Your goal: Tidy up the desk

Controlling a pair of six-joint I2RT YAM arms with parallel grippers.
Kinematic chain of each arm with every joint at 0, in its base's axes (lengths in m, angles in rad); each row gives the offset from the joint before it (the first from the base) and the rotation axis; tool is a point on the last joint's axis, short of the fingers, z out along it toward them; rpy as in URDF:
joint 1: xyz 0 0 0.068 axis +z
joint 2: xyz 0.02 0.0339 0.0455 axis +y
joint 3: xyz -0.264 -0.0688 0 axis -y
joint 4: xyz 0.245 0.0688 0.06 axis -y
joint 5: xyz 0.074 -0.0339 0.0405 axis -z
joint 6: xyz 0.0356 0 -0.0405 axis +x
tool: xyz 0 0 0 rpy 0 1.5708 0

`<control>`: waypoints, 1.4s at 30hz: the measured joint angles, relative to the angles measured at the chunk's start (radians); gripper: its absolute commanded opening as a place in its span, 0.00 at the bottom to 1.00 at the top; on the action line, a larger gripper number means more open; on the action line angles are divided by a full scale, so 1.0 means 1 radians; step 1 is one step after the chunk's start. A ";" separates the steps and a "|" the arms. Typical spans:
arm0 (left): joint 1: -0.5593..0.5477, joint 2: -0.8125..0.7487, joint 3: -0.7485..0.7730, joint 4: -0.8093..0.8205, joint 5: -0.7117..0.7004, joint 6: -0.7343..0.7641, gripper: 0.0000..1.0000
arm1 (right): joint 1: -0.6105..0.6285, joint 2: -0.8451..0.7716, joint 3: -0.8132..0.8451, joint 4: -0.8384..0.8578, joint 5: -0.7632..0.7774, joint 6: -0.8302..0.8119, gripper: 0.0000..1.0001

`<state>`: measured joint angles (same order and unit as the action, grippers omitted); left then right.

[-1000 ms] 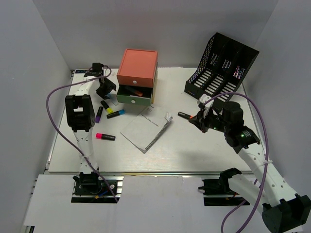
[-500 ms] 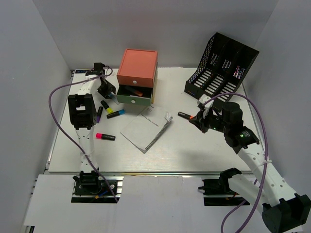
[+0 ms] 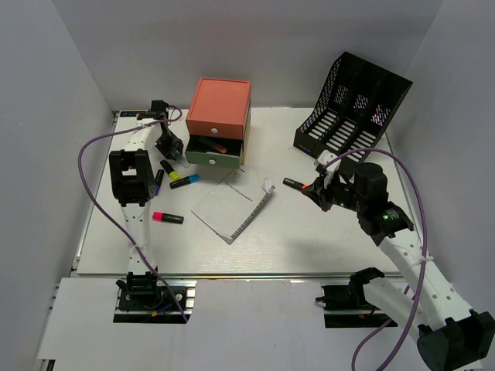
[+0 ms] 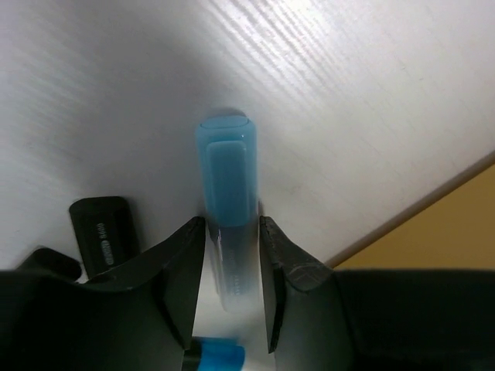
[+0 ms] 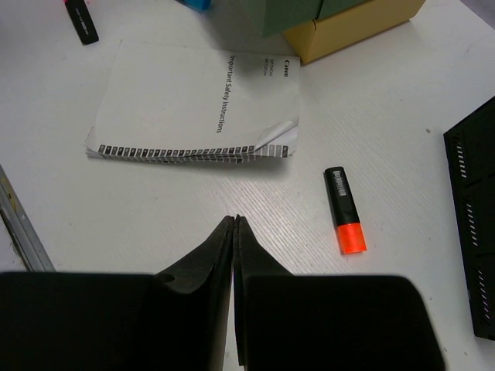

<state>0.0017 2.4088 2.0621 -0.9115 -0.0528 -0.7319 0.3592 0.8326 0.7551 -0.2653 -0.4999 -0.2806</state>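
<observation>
The desk point(image 3: 309, 239) is a white tabletop with items scattered on it. My left gripper point(image 3: 172, 148) is low at the back left, beside the drawer box point(image 3: 219, 120). In the left wrist view its fingers point(image 4: 186, 270) are closing around a blue highlighter point(image 4: 228, 178) lying on the desk. My right gripper point(image 3: 319, 189) is shut and empty, hovering over the desk point(image 5: 116, 201). An orange highlighter point(image 5: 344, 209) lies just right of its fingertips and also shows in the top view point(image 3: 294, 183).
A spiral booklet point(image 3: 232, 205) lies mid-desk. Yellow point(image 3: 172, 171), blue point(image 3: 186, 180), purple point(image 3: 158, 182) and pink point(image 3: 167, 218) highlighters lie at the left. A black mesh file rack point(image 3: 352, 104) stands at the back right. The box's middle drawer is open. A metal rail point(image 3: 232, 273) runs along the near edge.
My left gripper has shifted slightly towards the drawer box and the left arm has swung a little. The right arm has hardly moved.
</observation>
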 measured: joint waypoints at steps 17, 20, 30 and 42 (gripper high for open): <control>0.004 -0.069 -0.109 0.009 -0.041 0.071 0.01 | 0.000 -0.011 -0.001 0.005 0.000 -0.001 0.07; 0.012 -0.074 -0.113 0.007 -0.005 0.075 0.00 | 0.000 -0.011 -0.004 0.008 0.000 -0.003 0.07; 0.030 -0.303 -0.284 0.092 0.085 0.045 0.00 | -0.012 -0.005 -0.019 0.008 0.000 -0.012 0.07; 0.044 -0.751 -0.594 0.262 0.077 0.034 0.00 | -0.026 0.001 -0.019 0.009 -0.005 -0.013 0.06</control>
<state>0.0460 1.6577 1.4677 -0.6495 0.0246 -0.6979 0.3328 0.8333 0.7361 -0.2565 -0.5049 -0.2932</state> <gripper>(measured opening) 0.374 0.067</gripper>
